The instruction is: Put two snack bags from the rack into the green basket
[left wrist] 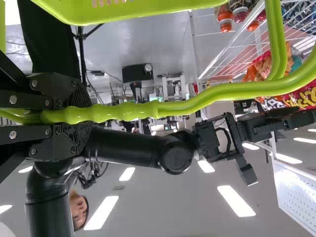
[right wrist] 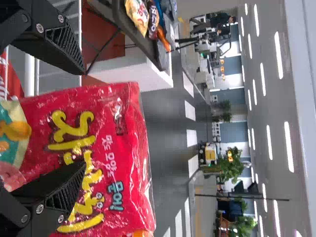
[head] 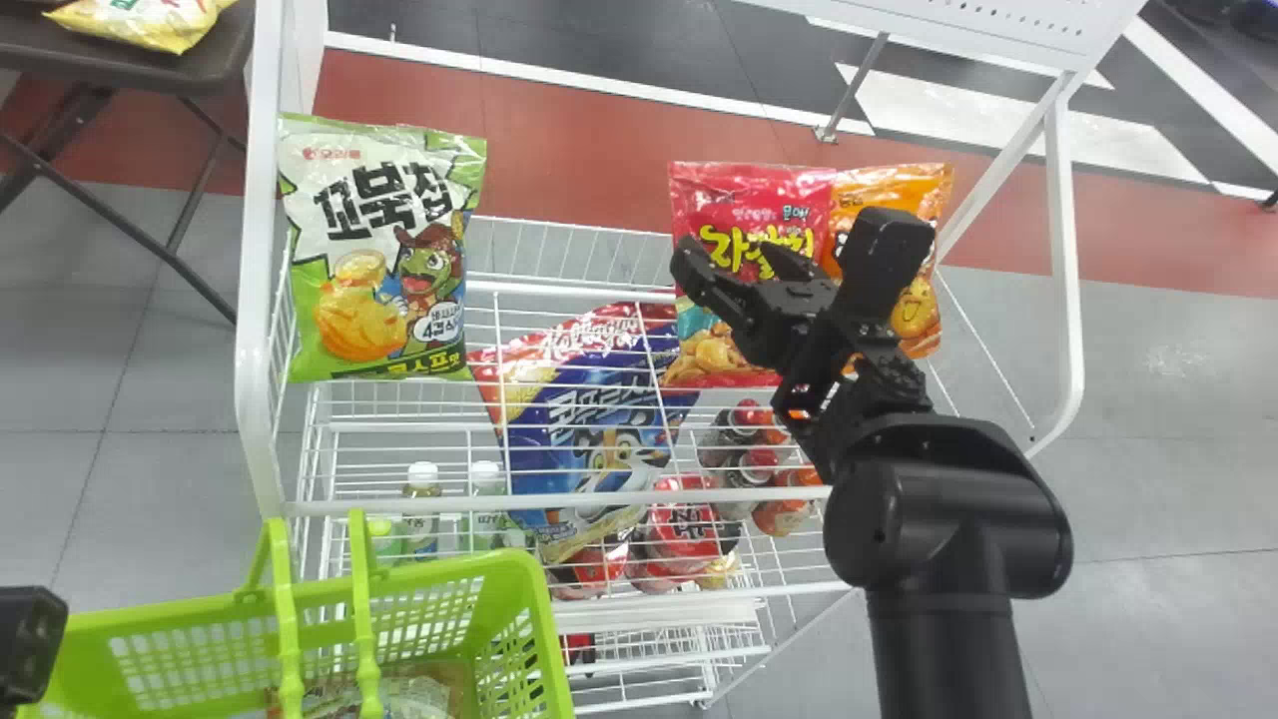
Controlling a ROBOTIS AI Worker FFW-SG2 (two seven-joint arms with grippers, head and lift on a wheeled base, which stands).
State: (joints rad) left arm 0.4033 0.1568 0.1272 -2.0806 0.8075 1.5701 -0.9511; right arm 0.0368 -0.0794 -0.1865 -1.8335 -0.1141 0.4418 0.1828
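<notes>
Bounding the right gripper [head: 794, 245] at 3 o'clock in the head view, the rack's white side frame [head: 1063, 250] is set well apart from the fingers. More open room is left at 9 o'clock, between the red snack bag [head: 744, 185] and the green snack bag [head: 379, 300]. At 6 to 7 o'clock, the way down is crossed by the rack's white front rail [head: 599, 499].

The right gripper's fingers are spread wide and nothing is clamped between them; whether the red bag is touched cannot be told. By the left gripper [left wrist: 81, 116], the handle [left wrist: 118, 111] of the green basket [head: 529, 599] is gripped, the fingers closed on it from both sides.

The red snack bag is placed just beyond the right gripper, partly covered by one finger, and the orange snack bag [head: 924, 320] is seen toward 4 o'clock. The blue snack bag [head: 589, 429] is laid at 7 to 8 o'clock. Farther on at 7 to 8 o'clock, the green basket is found, with a package [head: 424, 689] inside.
</notes>
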